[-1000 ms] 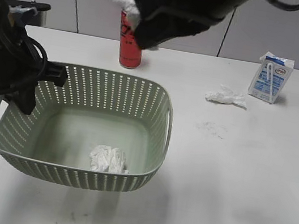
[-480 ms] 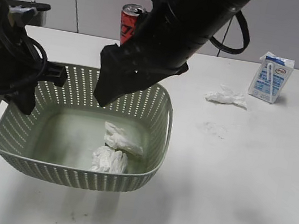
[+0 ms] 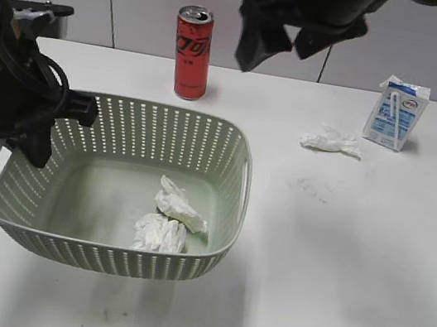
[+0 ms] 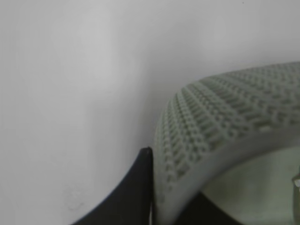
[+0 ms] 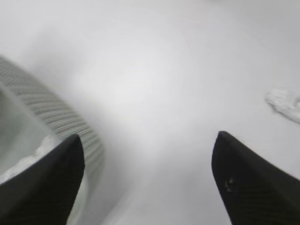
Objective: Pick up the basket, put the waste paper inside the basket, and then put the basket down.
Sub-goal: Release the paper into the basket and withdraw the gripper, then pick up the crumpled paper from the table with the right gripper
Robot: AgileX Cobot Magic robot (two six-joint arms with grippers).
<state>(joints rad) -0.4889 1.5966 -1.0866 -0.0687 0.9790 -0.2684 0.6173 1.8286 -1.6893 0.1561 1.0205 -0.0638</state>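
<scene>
The sage-green basket hangs tilted a little above the table, held at its left rim by my left gripper, which is shut on the rim; the left wrist view shows the rim pinched between the jaws. Two waste paper wads lie inside the basket. A third wad lies on the table at the right, also in the right wrist view. My right gripper is open and empty, high above the basket's far right; its jaws show nothing between them.
A red drink can stands behind the basket. A white-and-blue drink carton stands at the back right, near the third wad. The white table spreads to the right and front of the basket.
My right gripper dropped a paper wad into the basket, then moved right and back, open and empty. The basket and left gripper have stayed still.
</scene>
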